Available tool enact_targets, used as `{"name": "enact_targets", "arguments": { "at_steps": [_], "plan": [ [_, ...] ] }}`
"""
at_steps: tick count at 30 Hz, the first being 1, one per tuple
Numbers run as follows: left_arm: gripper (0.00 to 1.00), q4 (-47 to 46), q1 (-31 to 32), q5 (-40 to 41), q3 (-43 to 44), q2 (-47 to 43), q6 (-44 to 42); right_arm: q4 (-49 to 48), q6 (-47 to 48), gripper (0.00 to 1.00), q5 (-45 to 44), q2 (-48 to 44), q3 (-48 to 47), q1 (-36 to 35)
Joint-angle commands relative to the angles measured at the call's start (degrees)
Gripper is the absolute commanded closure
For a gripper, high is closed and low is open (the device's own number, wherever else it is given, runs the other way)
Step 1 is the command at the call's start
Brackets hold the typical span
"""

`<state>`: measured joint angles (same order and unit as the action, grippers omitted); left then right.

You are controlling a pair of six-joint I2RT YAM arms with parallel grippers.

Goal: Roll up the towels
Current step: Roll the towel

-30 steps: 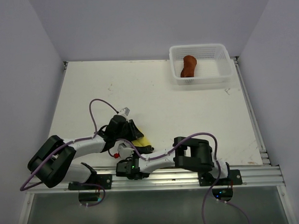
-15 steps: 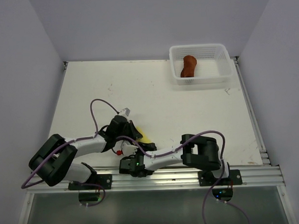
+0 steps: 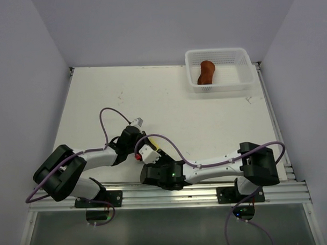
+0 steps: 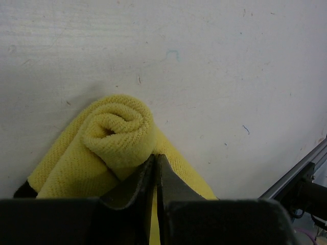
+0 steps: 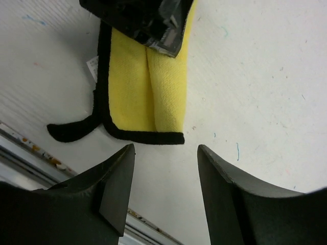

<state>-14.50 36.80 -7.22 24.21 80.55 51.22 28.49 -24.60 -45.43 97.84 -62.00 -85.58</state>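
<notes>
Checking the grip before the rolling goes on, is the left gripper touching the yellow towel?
Touching. The left wrist view shows the left gripper with its fingers shut against the yellow towel, cloth pinched between them just under the rolled end.

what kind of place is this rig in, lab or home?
Likely a lab test cell: bare white table boxed by plain walls, arms bolted to an aluminium rail, mesh basket and yellow towel as props.

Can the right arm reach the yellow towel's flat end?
Probably yes. The open right gripper hovers just short of the flat end of the yellow towel, bare table between; the left gripper pinches only the rolled end.
</notes>
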Motion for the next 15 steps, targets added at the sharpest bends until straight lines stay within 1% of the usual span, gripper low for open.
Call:
{"name": "enact_targets", "arguments": {
  "at_steps": [1, 3, 7, 9, 10, 12, 13, 15],
  "plan": [
    [0.9, 8.9, -0.3, 6.1, -1.5, 2.9, -4.2, -5.1, -3.3, 0.44, 1.7, -8.1, 3.7, -0.1],
    [0.9, 8.7, -0.3, 6.1, -1.4, 3.0, -4.4, -6.7, -4.1, 0.44, 1.7, -12.2, 6.4, 0.0],
    [0.9, 8.8, -0.3, 6.0, -1.2, 3.0, -4.5, -8.8, -5.5, 0.43, 3.1, -16.7, 9.6, 1.3],
    [0.9, 8.7, -0.3, 6.0, -1.3, 3.1, -4.6, -10.4, -7.4, 0.44, 6.7, -17.9, 11.4, 3.0],
    [0.9, 8.7, -0.3, 6.1, -1.3, 3.0, -4.6, -11.2, -8.0, 0.45, 9.2, -19.3, 12.0, 5.9],
    [0.9, 8.9, -0.3, 6.0, -1.3, 2.9, -4.6, -14.9, -11.0, 0.48, 18.1, -20.5, 14.7, 9.8],
    [0.9, 8.9, -0.3, 6.0, -1.4, 2.7, -4.5, -16.6, -11.7, 0.48, 21.5, -21.2, 15.7, 13.7],
    [0.9, 8.9, -0.3, 6.2, -1.5, 2.3, -4.5, -20.1, -14.0, 0.49, 28.7, -21.5, 17.3, 17.0]
  ]
}}
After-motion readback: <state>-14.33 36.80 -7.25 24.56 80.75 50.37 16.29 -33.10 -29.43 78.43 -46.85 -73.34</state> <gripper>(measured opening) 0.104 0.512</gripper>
